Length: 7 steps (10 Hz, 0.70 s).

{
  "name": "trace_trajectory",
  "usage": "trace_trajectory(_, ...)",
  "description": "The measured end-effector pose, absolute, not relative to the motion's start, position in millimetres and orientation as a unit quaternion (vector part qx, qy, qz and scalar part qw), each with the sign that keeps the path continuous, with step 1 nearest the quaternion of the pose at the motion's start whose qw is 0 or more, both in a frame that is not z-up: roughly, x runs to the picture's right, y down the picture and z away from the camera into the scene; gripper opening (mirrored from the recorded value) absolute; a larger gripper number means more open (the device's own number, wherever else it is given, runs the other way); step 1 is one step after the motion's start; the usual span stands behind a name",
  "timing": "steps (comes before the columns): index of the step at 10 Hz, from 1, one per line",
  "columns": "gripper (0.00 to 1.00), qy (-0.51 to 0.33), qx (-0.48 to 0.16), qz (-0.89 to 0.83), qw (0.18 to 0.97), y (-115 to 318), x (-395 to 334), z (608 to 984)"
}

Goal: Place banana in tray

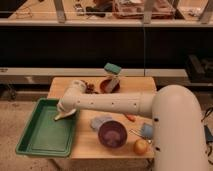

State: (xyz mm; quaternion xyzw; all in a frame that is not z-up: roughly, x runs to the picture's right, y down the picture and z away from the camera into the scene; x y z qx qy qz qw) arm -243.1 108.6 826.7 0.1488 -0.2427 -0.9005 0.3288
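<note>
One step looked nearly done: the tool [62, 114] hung low over the tray [31, 144] opening its fingers, already releasing the banana [60, 117].

end effector [63, 114] over tray [35, 145] | tray floor open | purple bowl [112, 134] right

I've got a purple bowl [112, 133] near the front of the wooden table [100, 145], a round orange fruit [141, 146] beside it, carrot [129, 118] behind, red dish [109, 86] at the back.
</note>
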Motion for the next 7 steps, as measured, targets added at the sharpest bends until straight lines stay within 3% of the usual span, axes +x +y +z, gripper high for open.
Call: trace_trajectory(7, 0.51, -0.24, 0.146, -0.902, 0.327, 109.4, -241.2, 828.3)
